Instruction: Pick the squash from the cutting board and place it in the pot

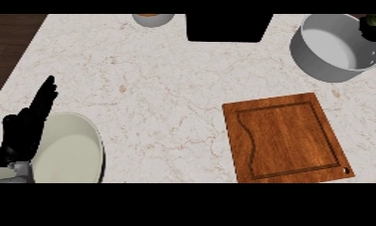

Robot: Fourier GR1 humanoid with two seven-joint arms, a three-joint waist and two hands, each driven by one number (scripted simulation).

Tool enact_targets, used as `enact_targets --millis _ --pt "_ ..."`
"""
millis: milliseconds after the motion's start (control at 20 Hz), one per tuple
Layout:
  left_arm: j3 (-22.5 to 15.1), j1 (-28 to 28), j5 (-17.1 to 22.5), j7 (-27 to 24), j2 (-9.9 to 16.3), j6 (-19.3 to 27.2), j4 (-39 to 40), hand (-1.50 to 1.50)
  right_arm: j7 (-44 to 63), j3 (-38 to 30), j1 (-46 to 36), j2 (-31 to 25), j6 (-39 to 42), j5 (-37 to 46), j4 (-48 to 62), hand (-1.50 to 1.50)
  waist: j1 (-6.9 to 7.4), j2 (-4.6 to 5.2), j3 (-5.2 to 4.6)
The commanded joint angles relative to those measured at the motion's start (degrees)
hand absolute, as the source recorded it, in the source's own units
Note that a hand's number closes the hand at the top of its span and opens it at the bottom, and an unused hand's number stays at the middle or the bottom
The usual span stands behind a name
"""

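Our left hand (28, 120) rested with straight fingers by the plate (70, 153). Board (286, 138) was bare, pot (334, 48) sat far right, and we couldn't spot the squash.

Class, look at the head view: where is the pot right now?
The grey pot stands at the counter's upper right, beyond the wooden cutting board and right of the black object at the far edge.
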Motion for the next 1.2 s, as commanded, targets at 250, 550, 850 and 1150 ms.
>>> enact_targets --millis 250,550,850,1150 --pt "-0.29 -3.69 0.49 0.33 -0.54 -1.04 3.71 0.0 -11.0 -1.04 -11.22 -1.54 -8.29 4.96 26.88 1.5 1.71 0.98 -0.2" --pt "-1.91 -5.04 -0.1 2.13 -1.61 -0.47 1.53 0.0 -15.0 -1.25 -15.12 -4.79 -7.45 6.78 36.19 1.5 2.77 1.47 -0.09" --pt "-2.54 -2.72 -0.91 0.84 -1.63 -0.59 0.58 0.0 -18.6 -7.46 -13.25 -3.5 -6.69 0.81 41.67 -1.5 3.55 1.95 0.08" --pt "-2.14 -3.94 -1.1 0.54 -1.54 -0.25 1.17 0.0 -21.87 -9.24 -15.58 -2.46 -6.01 -0.7 43.5 -1.5 3.87 2.08 0.06"
